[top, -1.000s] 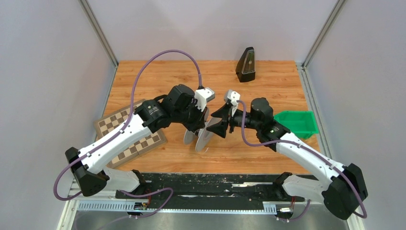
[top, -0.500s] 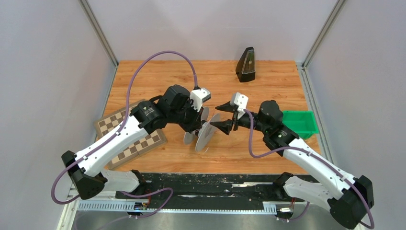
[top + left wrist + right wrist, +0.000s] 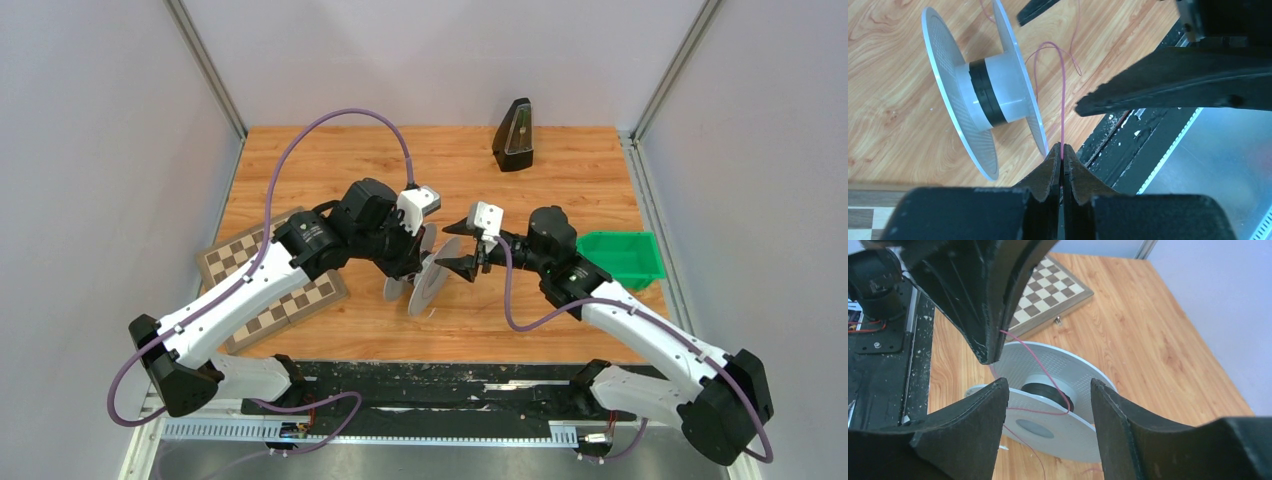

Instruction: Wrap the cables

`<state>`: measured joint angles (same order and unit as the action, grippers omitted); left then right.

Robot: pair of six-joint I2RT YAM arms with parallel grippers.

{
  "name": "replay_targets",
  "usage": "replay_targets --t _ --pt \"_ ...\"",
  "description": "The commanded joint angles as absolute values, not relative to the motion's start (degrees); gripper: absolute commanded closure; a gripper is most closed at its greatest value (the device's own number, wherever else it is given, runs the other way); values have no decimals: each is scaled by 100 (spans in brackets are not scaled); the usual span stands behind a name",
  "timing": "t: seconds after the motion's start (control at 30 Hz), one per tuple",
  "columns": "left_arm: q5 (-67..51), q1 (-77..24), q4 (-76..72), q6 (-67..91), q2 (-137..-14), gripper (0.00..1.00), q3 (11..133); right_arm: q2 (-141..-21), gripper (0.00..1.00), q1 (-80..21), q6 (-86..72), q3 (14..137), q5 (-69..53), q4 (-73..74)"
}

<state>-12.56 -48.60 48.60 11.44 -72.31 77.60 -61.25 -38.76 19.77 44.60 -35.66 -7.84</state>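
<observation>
The spool (image 3: 425, 281) is sitting on the wooden table (image 3: 330, 160), in the middle and near the front edge. It is standing on its two round white plates and leaning a little. Some black stuff is going around its middle; it is probably cable wound on, but it is too small to be sure.

The left gripper (image 3: 1062, 150) is pressing its two fingers tight together, and it is pinching a thin pink wire (image 3: 1063, 100) right at the tips. The wire is running from the tips toward the spool, making a loop in the air, and going down by the spool's middle. The left gripper is hanging just beside the spool, on its left side in the top view.

The right gripper (image 3: 458, 245) is holding its fingers wide apart, and it is not gripping anything. It is pointing at the spool from the right side. In the right wrist view the spool is showing in the gap between its two fingers (image 3: 973, 425), and the pink wire is crossing in front of the top plate. The two grippers are sitting very near each other but are not touching.

A chessboard (image 3: 270, 285) is lying flat at the left of the table, partly under the left arm. A green bin (image 3: 620, 255) is sitting at the right edge. A black metronome (image 3: 515, 135) is standing at the back, well apart from the spool.
</observation>
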Motion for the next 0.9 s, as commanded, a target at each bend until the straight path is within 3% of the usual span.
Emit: replay_targets --t 0.0,0.07,0.2,0.3,0.4,0.6,0.67,0.73,0.87 --pt "-1410 -4833 4780 1150 -7059 91 7772 -6412 41 -3994 2152 4866 -3591 -1067" --pt "-1390 -4830 4776 1125 -7058 90 7745 -6538 48 -4047 2040 4895 -3342 -1205" --pt "-1274 -4804 4765 1116 -7038 88 7678 -6649 85 -4135 1850 4695 -3206 -1744" --pt "-986 -4783 4760 1107 -6965 84 7627 -6683 99 -4182 1859 4583 -3182 -1825" --pt "-852 -4760 4685 1089 -6850 82 7513 -6693 100 -4213 1903 4525 -3213 -1828" --pt "-518 -4720 4573 1088 -6580 68 7321 -6654 100 -4284 1901 4444 -3127 -1886" --pt "-424 -4720 4451 1030 -6377 60 7208 -6653 100 -4310 1882 4387 -3067 -1914" --pt "-316 -4720 4172 1015 -6082 41 6887 -6660 100 -4330 1915 4301 -3003 -1956" --pt "61 -4709 3581 1102 -5496 28 6368 -6654 100 -4355 2027 4153 -2805 -1973"
